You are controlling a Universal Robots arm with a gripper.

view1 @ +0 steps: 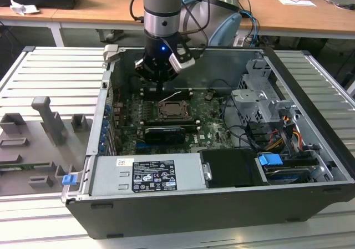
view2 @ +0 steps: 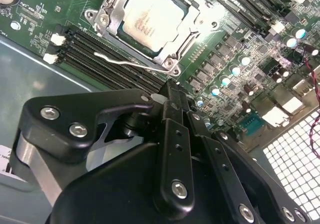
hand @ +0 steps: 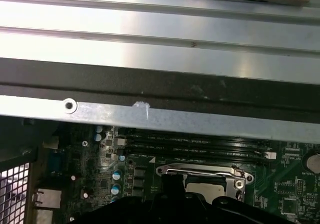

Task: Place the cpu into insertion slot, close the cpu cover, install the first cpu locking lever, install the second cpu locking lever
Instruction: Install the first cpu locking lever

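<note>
The cpu (view2: 152, 19) lies flat in the insertion slot (view1: 175, 111) on the green board, its pale metal top showing. The silver cpu cover (view2: 114, 15) is down around it, framing the chip. A thin wire locking lever (view2: 131, 62) runs along the socket's edge by the memory slots; in the exterior view it rises off the socket (view1: 173, 96). My gripper (view2: 172, 90) hangs just above the board beside the socket, fingers together with nothing between them. It sits above the socket's far side (view1: 160, 85). The first wrist view shows the socket (hand: 202, 173) below the case wall.
The board sits deep in an open black computer case (view1: 310, 149). Long black memory slots (view2: 95, 54) flank the socket. A black card (view1: 165, 132), a grey power supply (view1: 144, 174), a drive cage (view1: 258, 99) and loose cables (view1: 277, 135) surround it.
</note>
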